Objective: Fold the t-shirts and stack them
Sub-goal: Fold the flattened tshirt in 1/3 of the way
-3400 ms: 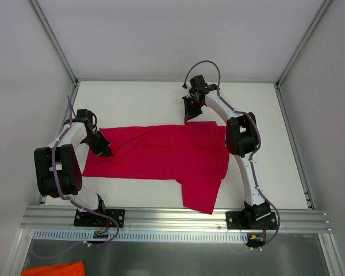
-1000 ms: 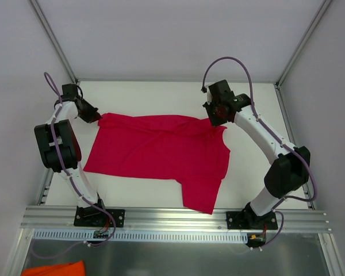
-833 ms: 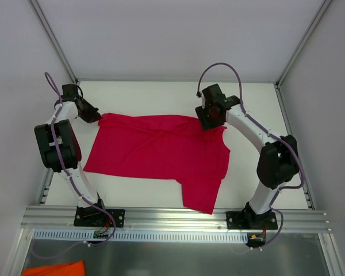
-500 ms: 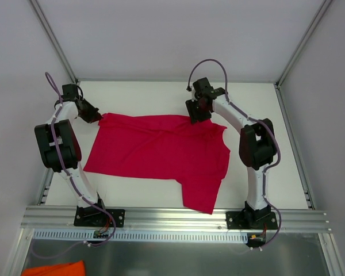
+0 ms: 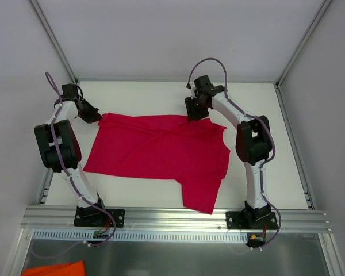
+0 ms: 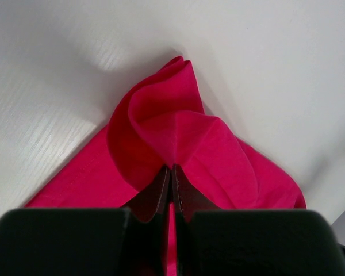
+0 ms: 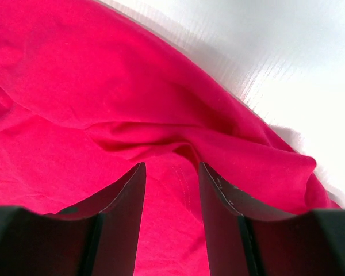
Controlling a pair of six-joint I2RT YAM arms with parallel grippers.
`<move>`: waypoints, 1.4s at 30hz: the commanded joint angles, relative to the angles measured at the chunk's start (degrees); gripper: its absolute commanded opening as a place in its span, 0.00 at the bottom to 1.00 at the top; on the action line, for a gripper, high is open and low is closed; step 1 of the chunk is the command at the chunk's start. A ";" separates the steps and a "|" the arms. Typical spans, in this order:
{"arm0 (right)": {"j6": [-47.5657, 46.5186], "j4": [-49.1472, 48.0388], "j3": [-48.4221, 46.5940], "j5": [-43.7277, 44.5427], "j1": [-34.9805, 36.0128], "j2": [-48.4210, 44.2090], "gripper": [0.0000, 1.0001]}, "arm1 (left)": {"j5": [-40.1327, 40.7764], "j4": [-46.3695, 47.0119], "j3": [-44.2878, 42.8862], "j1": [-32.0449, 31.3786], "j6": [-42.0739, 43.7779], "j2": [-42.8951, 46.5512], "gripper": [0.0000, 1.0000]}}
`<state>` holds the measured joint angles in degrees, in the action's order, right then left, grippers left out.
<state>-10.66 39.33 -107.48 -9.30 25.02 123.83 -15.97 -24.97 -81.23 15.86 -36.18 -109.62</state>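
Note:
The crimson t-shirt (image 5: 161, 149) lies spread and creased on the white table, one sleeve hanging toward the near edge. My left gripper (image 5: 95, 117) is at the shirt's far-left corner. In the left wrist view that gripper (image 6: 171, 168) is shut on a pinched fold of the t-shirt (image 6: 178, 123). My right gripper (image 5: 194, 117) hovers over the shirt's far edge, near the middle. The right wrist view shows the right gripper (image 7: 171, 165) open, its jaws apart with t-shirt fabric (image 7: 75, 86) and a hem seam lying between them, ungripped.
An orange cloth (image 5: 52, 269) lies below the aluminium rail (image 5: 172, 217) at the near left. White walls and frame posts (image 5: 54, 40) enclose the table on three sides. Bare table (image 5: 276, 167) shows to the right of the shirt.
The right gripper let go of the shirt's far-right corner, opened, and moved left along the far edge. The left gripper, earlier lower on the left edge, now holds the far-left corner.

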 commanded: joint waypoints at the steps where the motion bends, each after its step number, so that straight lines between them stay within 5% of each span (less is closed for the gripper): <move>1: 0.55 0.92 -2.12 -1.77 -0.23 0.71 0.45 | 0.06 -1.31 -2.18 0.23 1.99 0.90 0.00; 29: 0.81 -0.13 0.69 -4.67 -0.58 3.35 0.40 | 0.85 -1.84 -2.00 0.23 3.14 0.46 0.00; 36: 0.46 0.66 -0.18 -4.15 -0.49 4.31 0.29 | 0.76 -1.75 -2.09 0.23 2.96 0.46 0.00; 42: 0.11 2.15 -2.03 -2.65 -0.67 4.23 0.01 | 0.59 -1.57 -2.00 0.14 2.70 0.29 0.00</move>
<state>-10.22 40.07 -107.04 -12.64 24.71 128.46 -15.92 -26.02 -81.30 15.86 -33.82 -109.62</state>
